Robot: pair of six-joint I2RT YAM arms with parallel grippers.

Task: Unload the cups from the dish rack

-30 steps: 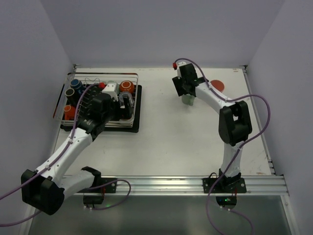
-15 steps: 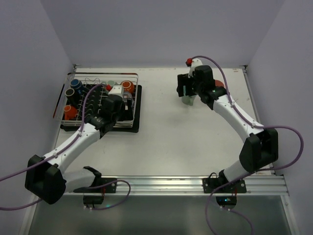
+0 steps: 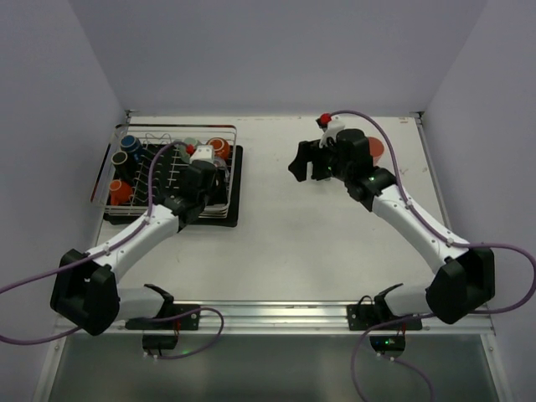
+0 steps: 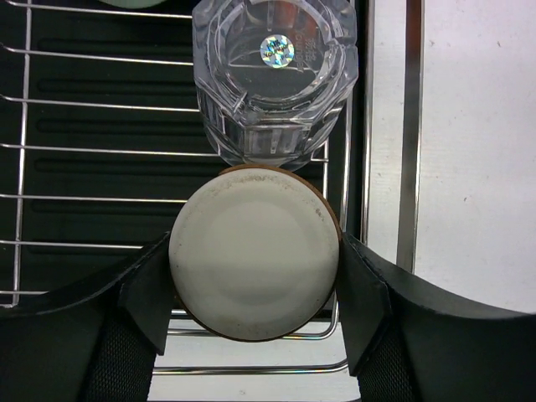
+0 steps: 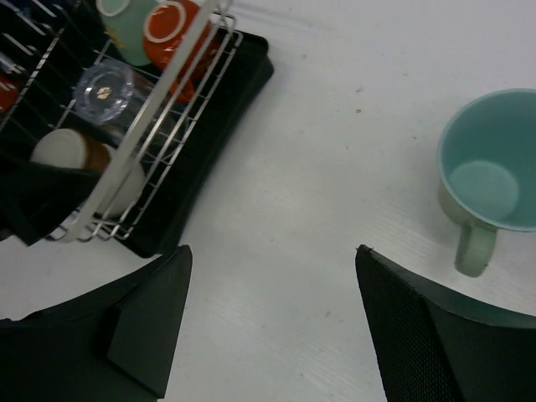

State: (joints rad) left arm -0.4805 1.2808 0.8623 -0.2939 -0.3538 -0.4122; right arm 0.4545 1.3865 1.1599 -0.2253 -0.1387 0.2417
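On my left wrist view the left gripper (image 4: 255, 255) stands partly closed around a brown cup (image 4: 254, 266). Both fingers (image 4: 142, 293) lie against its sides, so I count it as gripped, but I cannot tell whether it has come off the wires of the dish rack (image 4: 84, 102). The cup is upside down. Its long axis runs straight up toward the wrist camera, with the pale flat base facing me and the mouth down. Just beyond the fingertips, touching the cup or very nearly, stands a clear glass (image 4: 276, 79). It is also inverted on a vertical axis, with a shiny sticker on its base. The black tray (image 4: 109, 176) shows through the wires under both.

The right gripper (image 5: 272, 255) is spread wide, with only bare table (image 5: 335, 151) between its jaws. Out past its right finger, well outside the gap, a teal mug (image 5: 494, 159) stands upright on the table, mouth up, with its handle turned back toward the gripper. Ahead of the left finger is a corner of the rack, with an orange cup (image 5: 172, 29) inside.

The table is white, matte and faintly speckled. Pale lilac-grey walls (image 3: 251, 50) close it in on three sides. A metal rail (image 3: 276, 311) runs along the near edge, where the arms are bolted.
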